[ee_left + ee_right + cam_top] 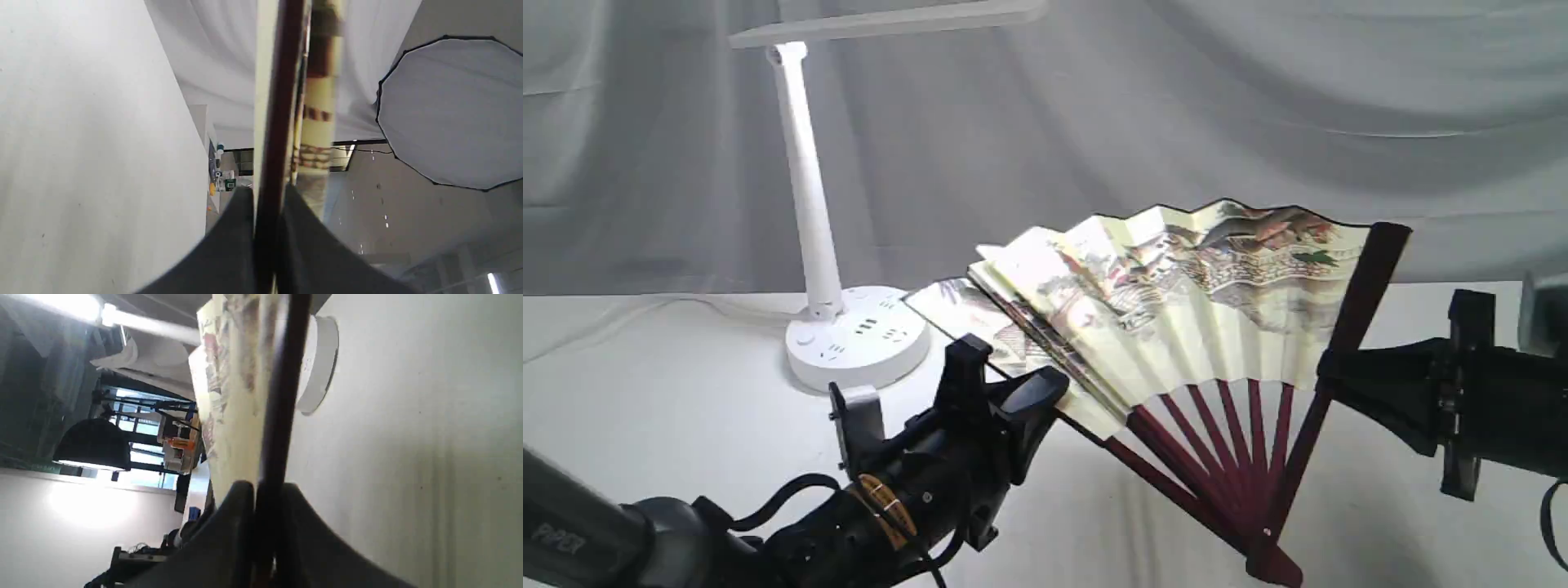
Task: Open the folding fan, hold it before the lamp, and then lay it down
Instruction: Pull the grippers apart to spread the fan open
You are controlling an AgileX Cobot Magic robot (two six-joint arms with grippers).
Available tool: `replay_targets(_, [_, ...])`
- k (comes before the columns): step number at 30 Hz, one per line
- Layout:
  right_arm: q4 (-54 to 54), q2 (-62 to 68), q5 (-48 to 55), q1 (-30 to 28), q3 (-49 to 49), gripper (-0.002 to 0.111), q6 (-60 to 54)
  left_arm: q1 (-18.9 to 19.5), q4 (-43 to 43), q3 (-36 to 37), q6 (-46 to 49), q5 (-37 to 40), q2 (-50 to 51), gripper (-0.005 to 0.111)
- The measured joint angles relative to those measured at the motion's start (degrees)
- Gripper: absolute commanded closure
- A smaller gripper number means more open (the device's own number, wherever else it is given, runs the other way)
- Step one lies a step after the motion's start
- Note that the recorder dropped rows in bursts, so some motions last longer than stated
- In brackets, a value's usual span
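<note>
The folding fan (pixel 1176 302) stands partly spread over the white table, its cream painted paper fanned out and its maroon ribs meeting at a pivot low on the right. My left gripper (pixel 1045 392) is shut on the fan's left outer rib (pixel 282 122). My right gripper (pixel 1327 371) is shut on the right outer rib (pixel 282 396), which rises steeply. The leftmost pleats are still bunched together. The white lamp (pixel 805 188) stands at the back left, lit, its round base (pixel 320 363) with socket holes just behind the fan's left end.
A white cloth backdrop hangs behind the table (pixel 645 408). The lamp's white cord (pixel 711 304) runs left from the base. A large softbox (pixel 453 114) shows in the left wrist view.
</note>
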Motion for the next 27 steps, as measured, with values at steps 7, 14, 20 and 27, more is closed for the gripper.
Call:
replay_targets(7, [0.5, 0.0, 0.0, -2.6, 0.0, 0.108, 0.0, 0.0, -1.2, 0.1, 0.0, 0.2, -0.4, 0.107])
replay_targets(14, [0.7, 0.1, 0.1, -3.9, 0.0, 0.108, 0.1, -0.1, -3.2, 0.1, 0.0, 0.6, -0.6, 0.107])
replay_targets(20, [0.6, 0.1, 0.5, -6.2, 0.0, 0.108, 0.6, -0.2, -5.3, 0.1, 0.0, 0.6, -0.6, 0.107])
replay_targets(27, [0.6, 0.1, 0.5, -6.6, 0.0, 0.108, 1.2, -0.2, -7.8, 0.1, 0.0, 0.7, -0.6, 0.107])
